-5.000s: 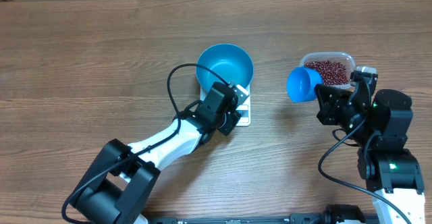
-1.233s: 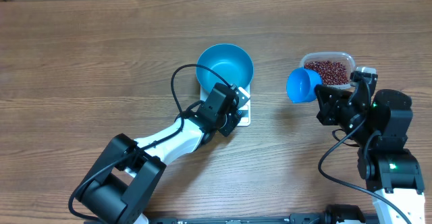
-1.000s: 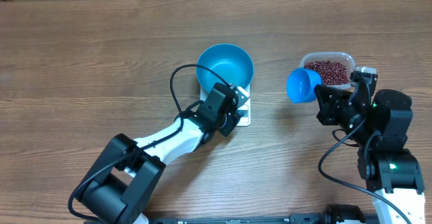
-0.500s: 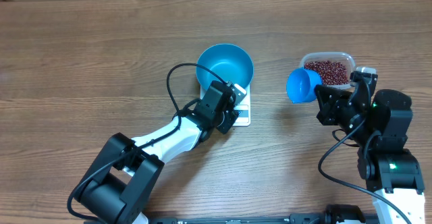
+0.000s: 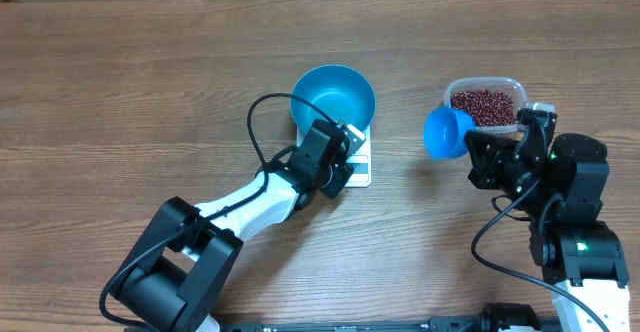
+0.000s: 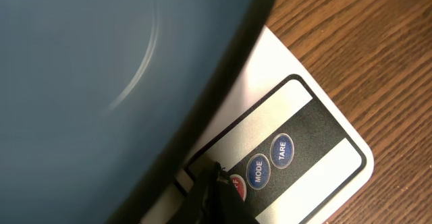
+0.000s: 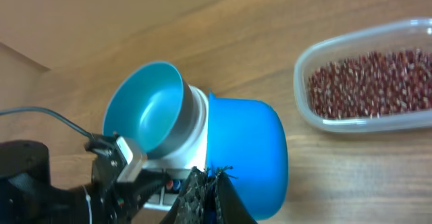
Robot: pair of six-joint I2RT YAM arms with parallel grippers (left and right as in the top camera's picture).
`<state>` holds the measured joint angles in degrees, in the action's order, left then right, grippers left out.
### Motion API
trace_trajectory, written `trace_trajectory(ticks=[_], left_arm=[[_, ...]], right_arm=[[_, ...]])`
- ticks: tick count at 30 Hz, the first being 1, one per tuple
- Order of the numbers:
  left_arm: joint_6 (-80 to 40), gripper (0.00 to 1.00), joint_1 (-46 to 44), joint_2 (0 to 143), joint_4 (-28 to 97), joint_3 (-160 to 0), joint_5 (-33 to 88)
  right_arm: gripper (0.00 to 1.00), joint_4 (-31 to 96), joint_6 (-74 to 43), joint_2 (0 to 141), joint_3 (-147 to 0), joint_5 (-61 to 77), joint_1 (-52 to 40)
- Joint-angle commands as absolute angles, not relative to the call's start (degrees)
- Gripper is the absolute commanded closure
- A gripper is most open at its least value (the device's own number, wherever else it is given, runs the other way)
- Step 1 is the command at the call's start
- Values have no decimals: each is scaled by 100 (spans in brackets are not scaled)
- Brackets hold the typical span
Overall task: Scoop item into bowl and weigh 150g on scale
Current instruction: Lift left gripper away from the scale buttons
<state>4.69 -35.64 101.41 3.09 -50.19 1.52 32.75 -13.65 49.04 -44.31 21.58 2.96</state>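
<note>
Left gripper (image 6: 214, 185): jaws clenched on nothing, tips at the red button at 9 o'clock of MODE on the flat white rectangular plastic scale (image 6: 277, 69). Judged step: switching on or zeroing the scale. Press straight down and lightly, and keep clear of the glossy blue round deep bowl (image 5: 333, 94), which sits empty on the platform at 12 o'clock of the dark button panel. Right gripper (image 7: 206, 187): clamped on the small blue smooth plastic scoop (image 7: 246, 150), apparently empty, over the wood-grain table (image 5: 150, 82). The small dark red-brown oval beans (image 5: 487, 105) lie in a loose, matt heap inside the clear rounded-rectangular plastic tub (image 5: 519, 85), at 1 o'clock of the scoop
</note>
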Motion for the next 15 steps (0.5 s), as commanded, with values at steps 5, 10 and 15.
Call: trace_trajectory(ticks=[5,10,15], left_arm=[[561,96,-3544,9695,755,-4967,499],[589,96,-3557,8567,1787,-4967,751],[670,1,-3566,7478,2759,-4967,751]], right_arm=[[96,3205,-1345,4895,-4550,2102,318],[96,3103,-1378,4893,-4550,2102,318],[96,2867,-1542,4895,-4550,2102,318]])
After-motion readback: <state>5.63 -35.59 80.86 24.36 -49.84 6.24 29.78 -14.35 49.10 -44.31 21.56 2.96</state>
